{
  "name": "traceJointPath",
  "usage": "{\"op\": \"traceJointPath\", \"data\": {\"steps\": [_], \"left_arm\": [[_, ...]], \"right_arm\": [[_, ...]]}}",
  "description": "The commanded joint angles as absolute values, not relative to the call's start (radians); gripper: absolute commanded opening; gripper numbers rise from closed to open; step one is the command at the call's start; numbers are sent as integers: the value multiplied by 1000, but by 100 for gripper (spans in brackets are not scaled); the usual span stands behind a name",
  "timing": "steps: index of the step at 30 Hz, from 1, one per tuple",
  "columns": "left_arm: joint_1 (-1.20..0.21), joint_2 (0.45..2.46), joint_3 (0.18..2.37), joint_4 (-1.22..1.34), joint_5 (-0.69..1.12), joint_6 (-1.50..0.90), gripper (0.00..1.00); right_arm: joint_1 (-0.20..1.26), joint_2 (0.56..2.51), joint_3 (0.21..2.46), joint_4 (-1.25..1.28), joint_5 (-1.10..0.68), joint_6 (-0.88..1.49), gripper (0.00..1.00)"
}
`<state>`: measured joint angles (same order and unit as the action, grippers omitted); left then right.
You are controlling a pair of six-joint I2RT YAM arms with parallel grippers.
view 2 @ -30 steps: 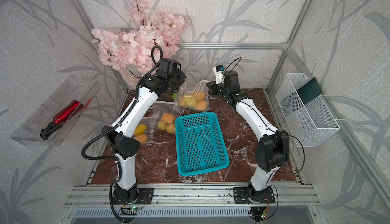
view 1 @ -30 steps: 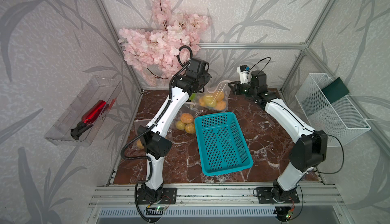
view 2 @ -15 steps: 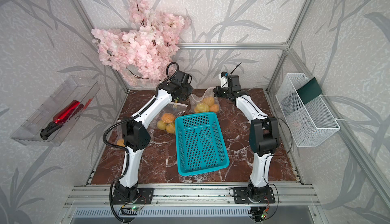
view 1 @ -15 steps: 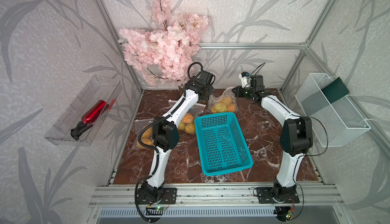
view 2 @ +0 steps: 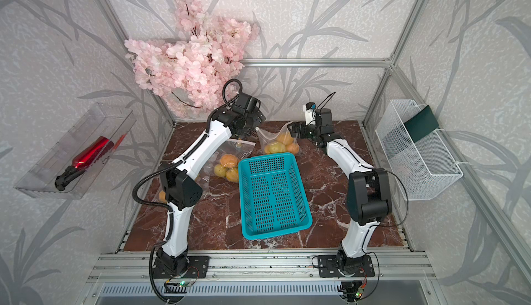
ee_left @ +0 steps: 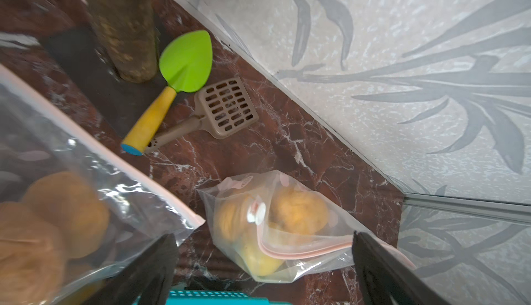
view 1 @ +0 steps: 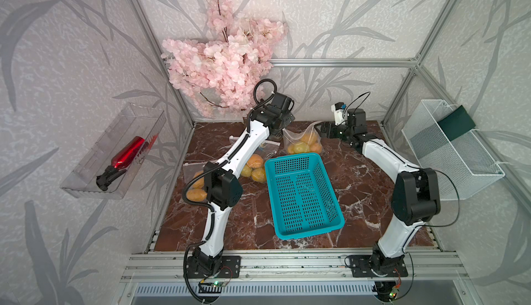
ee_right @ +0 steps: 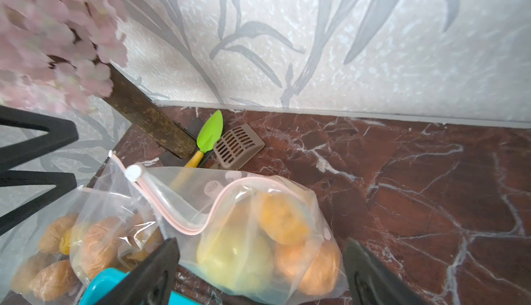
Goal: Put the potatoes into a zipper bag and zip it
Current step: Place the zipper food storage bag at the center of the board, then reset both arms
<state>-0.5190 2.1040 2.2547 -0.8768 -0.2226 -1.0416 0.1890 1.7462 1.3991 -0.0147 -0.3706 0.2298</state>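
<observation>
"Why is the basket (view 1: 309, 233) up front empty?"

"The potatoes (ee_right: 235, 249) are all bagged. One bag (ee_right: 184, 191) sits at its twelve o'clock, with the other bags (view 1: 255, 168) at ten."

"And the arms?"

"The left gripper (ee_left: 263, 236) and right gripper (ee_right: 261, 241) flank that far bag, both spread wide and holding nothing — probably because its zip looks shut."

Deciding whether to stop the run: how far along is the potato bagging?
Done: all visible potatoes sit in the back bag, middle bag or front bag; the teal basket is empty. In hand: nothing; left hand and right hand stand open by the back bag. Left: its white slider sits near one end, but whether any bag is fully zipped is unclear.
</observation>
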Motion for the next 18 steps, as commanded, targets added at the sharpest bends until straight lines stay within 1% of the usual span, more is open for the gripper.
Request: {"op": "traceJointPath", "data": {"steps": [1, 3, 6, 8, 10, 12, 14, 16, 18], "left_arm": [[-517, 1928, 2121, -871, -378, -930, 95], [-516, 1805, 1927, -715, -403, -845, 95], [-510, 1588, 1598, -424, -366, -677, 95], [-508, 1416, 1335, -189, -367, -581, 99], [-497, 1263, 1126, -50, -395, -545, 100], [-474, 1123, 951, 37, -433, -523, 100], [-431, 1002, 810, 85, -456, -479, 100], [-387, 922, 703, 92, -493, -441, 100], [-344, 861, 598, 105, -535, -367, 100]], "right_arm": [[189, 1591, 1339, 70, -303, 215, 100], [189, 1516, 1271, 77, -243, 222, 99], [188, 1390, 1146, 84, -130, 224, 99], [187, 1287, 1036, 90, -15, 216, 99], [187, 1180, 900, 137, 63, 176, 99], [187, 1069, 744, 213, 133, 106, 99], [186, 951, 553, 349, 162, 13, 99], [185, 833, 400, 435, 203, 56, 99], [184, 734, 294, 459, 144, 33, 99]]}}
